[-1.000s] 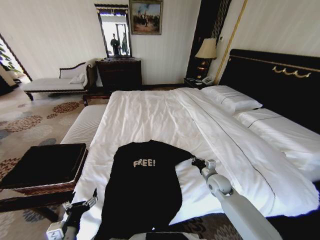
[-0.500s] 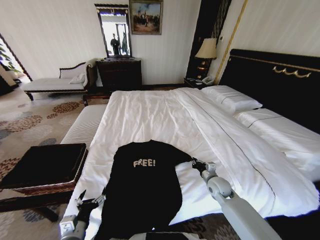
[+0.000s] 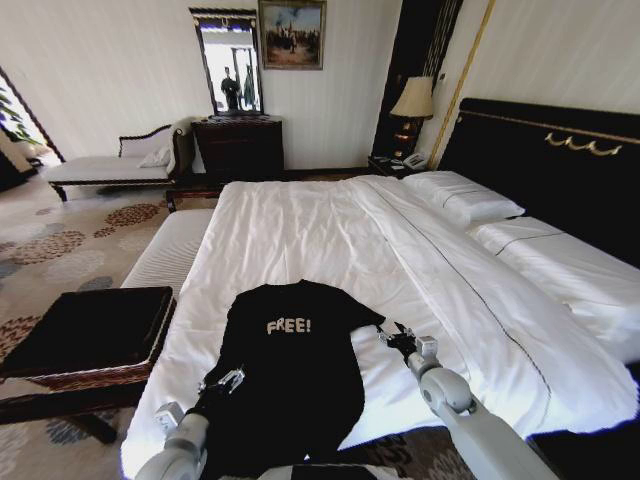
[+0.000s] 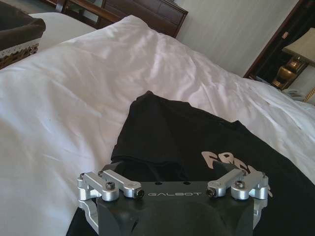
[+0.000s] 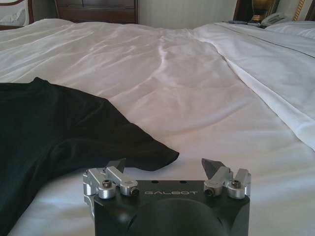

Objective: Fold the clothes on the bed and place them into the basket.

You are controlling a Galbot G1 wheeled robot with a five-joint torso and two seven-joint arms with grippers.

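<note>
T-shirt [image 3: 290, 385]: long axis runs across the bed [image 3: 300, 230] from its near side edge | left tool [image 3: 224, 381]: over left hem side, open, empty | right tool [image 3: 400, 338]: just beside right sleeve, open, empty, nearer.

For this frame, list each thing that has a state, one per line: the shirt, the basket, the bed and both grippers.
T-shirt: unfolded, spread flat on the bed, lettering up.
Basket: beside the bed, no clothes in it.
Bed: made, white duvet smooth.
Left gripper: open, over the shirt's left edge.
Right gripper: open, at the shirt's right sleeve, holding nothing.
</note>
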